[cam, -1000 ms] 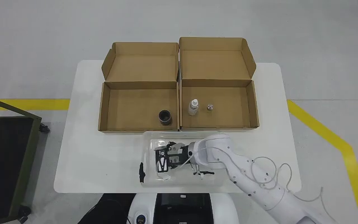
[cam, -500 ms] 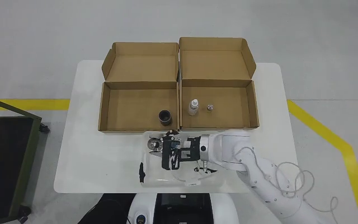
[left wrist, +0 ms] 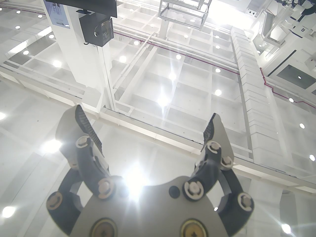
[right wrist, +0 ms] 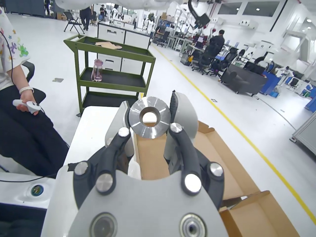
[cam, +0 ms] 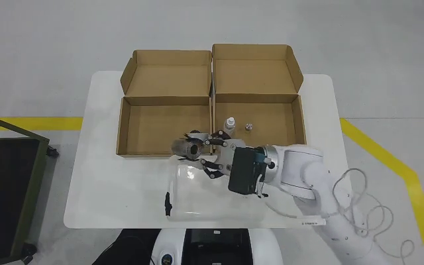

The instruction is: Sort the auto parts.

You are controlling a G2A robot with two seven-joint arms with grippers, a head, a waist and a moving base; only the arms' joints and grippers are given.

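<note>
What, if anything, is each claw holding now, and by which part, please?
The right claw grips a metal ring by its outer rim; the left claw is open and empty.

Right hand [right wrist: 149,104] extends level, clamped on a metal ring [right wrist: 160,126]; left hand [left wrist: 148,122] points upward, spread wide.

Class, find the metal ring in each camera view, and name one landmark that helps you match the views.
Top view: ring in the right gripper's jaws, over the left box's near right part.
Left wrist view: left gripper, jaws open, faces the ceiling.
Right wrist view: ring clamped between the jaws, above the box.
Shared landmark: the left box.
</note>
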